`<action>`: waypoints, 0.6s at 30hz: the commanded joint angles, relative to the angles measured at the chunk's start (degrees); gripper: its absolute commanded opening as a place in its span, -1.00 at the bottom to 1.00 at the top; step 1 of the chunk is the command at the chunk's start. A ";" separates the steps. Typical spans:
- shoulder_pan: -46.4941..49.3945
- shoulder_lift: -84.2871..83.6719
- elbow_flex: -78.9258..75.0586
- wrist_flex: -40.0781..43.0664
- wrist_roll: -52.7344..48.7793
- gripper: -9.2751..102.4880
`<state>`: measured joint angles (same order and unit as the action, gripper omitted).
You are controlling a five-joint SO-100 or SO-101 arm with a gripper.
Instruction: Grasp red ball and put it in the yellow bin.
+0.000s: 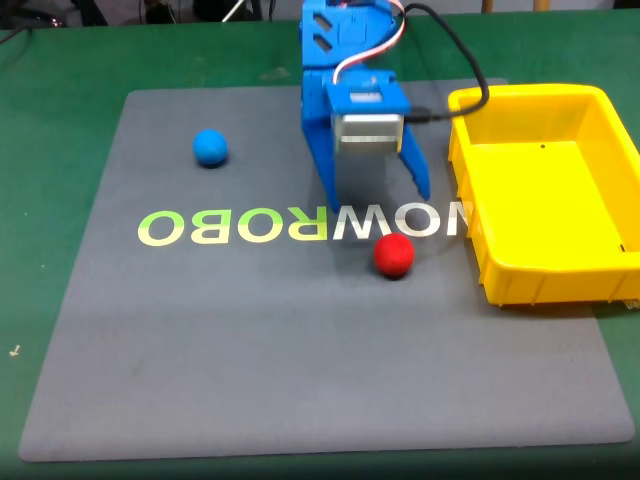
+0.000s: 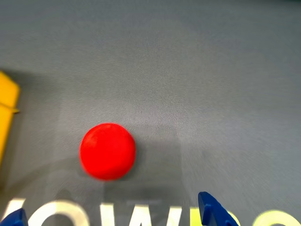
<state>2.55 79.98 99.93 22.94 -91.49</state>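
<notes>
The red ball (image 1: 393,255) rests on the grey mat just left of the yellow bin (image 1: 545,275). In the wrist view the red ball (image 2: 107,150) lies ahead of the blue fingertips (image 2: 211,209), nearer the left one, and a corner of the yellow bin (image 2: 7,110) shows at the left edge. My blue gripper (image 1: 376,196) hovers open above the mat, behind and slightly left of the ball in the fixed view, with nothing between its fingers.
A blue ball (image 1: 210,147) sits on the mat (image 1: 300,350) at the far left in the fixed view. Upside-down white and yellow-green lettering (image 1: 300,225) runs across the mat. Green table surface (image 1: 60,150) surrounds it. A black cable (image 1: 462,55) arcs from the arm over the bin's corner.
</notes>
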 commanded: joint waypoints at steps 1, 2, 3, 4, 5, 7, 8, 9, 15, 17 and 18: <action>-0.53 -3.34 -7.56 -1.76 -0.26 -0.11; -0.70 -5.10 -9.05 -1.76 -0.26 -0.11; -0.88 -6.68 -10.55 -1.76 -0.26 -0.11; -1.05 -8.26 -12.13 -1.76 -0.26 -0.11; -1.14 -9.76 -13.62 -1.76 -0.26 -0.11; -1.58 -12.48 -16.52 -1.76 -0.09 -0.11; -1.76 -13.71 -17.84 -1.76 0.09 -0.11; -1.93 -14.77 -19.07 -1.76 0.26 -0.11; -3.34 -18.98 -23.12 -1.41 0.70 -0.18; -3.69 -19.42 -23.29 -1.14 0.79 -0.23; -3.78 -19.42 -23.29 -0.53 0.79 -0.24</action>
<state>-0.26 59.50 80.42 22.76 -91.49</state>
